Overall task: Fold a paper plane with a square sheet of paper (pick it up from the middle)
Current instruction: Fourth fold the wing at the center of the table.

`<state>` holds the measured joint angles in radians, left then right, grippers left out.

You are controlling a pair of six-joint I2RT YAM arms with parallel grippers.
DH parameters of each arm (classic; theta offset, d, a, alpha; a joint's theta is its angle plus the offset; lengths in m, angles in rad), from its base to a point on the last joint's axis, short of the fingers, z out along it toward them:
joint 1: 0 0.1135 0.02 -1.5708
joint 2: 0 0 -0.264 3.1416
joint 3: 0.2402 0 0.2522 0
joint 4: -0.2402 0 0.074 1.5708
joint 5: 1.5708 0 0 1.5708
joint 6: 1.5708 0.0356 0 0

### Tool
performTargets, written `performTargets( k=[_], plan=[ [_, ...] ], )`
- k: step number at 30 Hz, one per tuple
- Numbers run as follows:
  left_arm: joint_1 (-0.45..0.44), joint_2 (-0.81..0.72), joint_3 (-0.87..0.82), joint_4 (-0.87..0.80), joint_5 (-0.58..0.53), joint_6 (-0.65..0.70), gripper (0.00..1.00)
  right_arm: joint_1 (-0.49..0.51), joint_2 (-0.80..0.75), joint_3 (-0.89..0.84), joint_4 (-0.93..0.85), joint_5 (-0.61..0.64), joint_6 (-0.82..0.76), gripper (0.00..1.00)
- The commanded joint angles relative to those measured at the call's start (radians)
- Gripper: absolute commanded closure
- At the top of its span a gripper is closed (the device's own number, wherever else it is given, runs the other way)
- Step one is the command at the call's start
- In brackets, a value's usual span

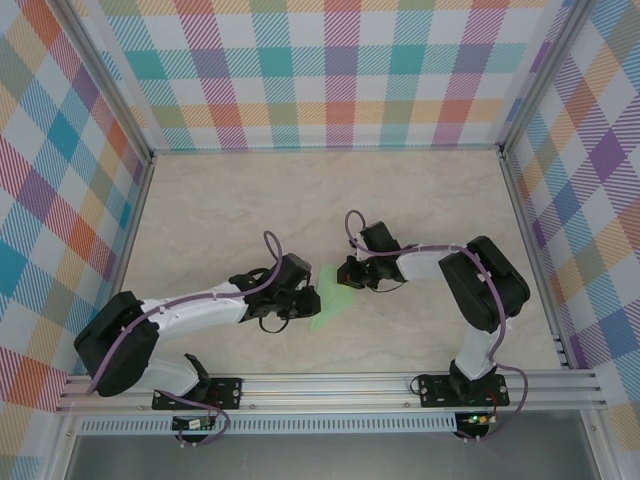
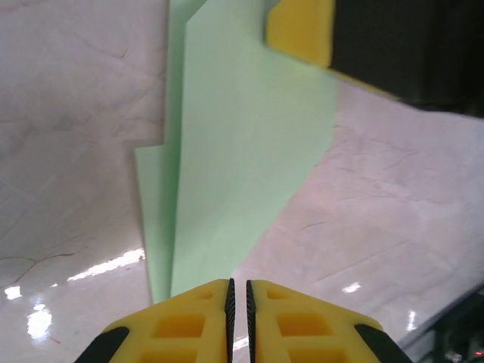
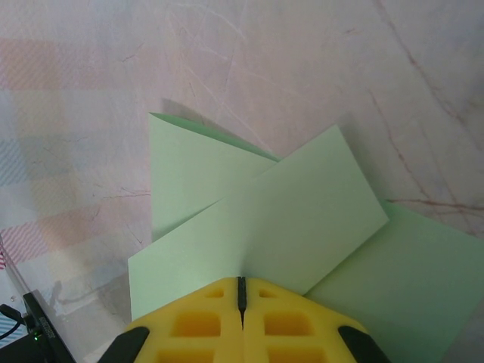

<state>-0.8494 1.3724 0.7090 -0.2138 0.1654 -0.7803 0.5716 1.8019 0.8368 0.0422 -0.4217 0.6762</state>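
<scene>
Left wrist cam: L gripper pads nearly together, thin slit betw. them, tips right at the near edge of the sheet of paper. Can't tell if that edge sits inside the slit or just under the tips; the yellow fingers cover that bit. Sheet is pale green, partly folded: one long flap lies over a lower layer, which sticks out as a stepped strip along the sheet's left side. Sheet's far end is cut off by the frame top. At its far right corner a blurred yellow finger of the other arm, dark body behind it, sits over the paper.

Top external: sheet lies on the table betw. the two grippers, L gripper at its left side, R gripper at its upper right end. Tips are small & dark from up there, so the finger gap isn't readable. Gripper bodies hide parts of the sheet's edges.

Right wrist cam: R gripper pads pressed tight together, no gap, just a seam. Tips meet the sheet where a slanted rectangular flap crosses over the other layers; a faint crease runs from the seam up the flap. Pinching the flap or only pressing on it: can't tell, contact spot is under the fingers. Sheet's lower right part runs out of frame.
</scene>
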Motion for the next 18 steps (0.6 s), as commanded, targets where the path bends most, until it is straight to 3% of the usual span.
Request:
performTargets(
  k=[1,9,18],
  plan=[
    [0.022,-0.010,0.006,0.054,0.053,-0.048,0.86,-0.001,0.023,-0.038,-0.077,0.073,0.019,0.95],
    [0.035,0.091,-0.021,0.288,0.127,-0.130,0.85,-0.001,0.028,-0.045,-0.061,0.066,0.036,0.95],
    [0.040,0.238,0.006,0.353,0.095,-0.139,0.86,-0.001,0.042,-0.053,-0.042,0.052,0.044,0.94]
  ],
)
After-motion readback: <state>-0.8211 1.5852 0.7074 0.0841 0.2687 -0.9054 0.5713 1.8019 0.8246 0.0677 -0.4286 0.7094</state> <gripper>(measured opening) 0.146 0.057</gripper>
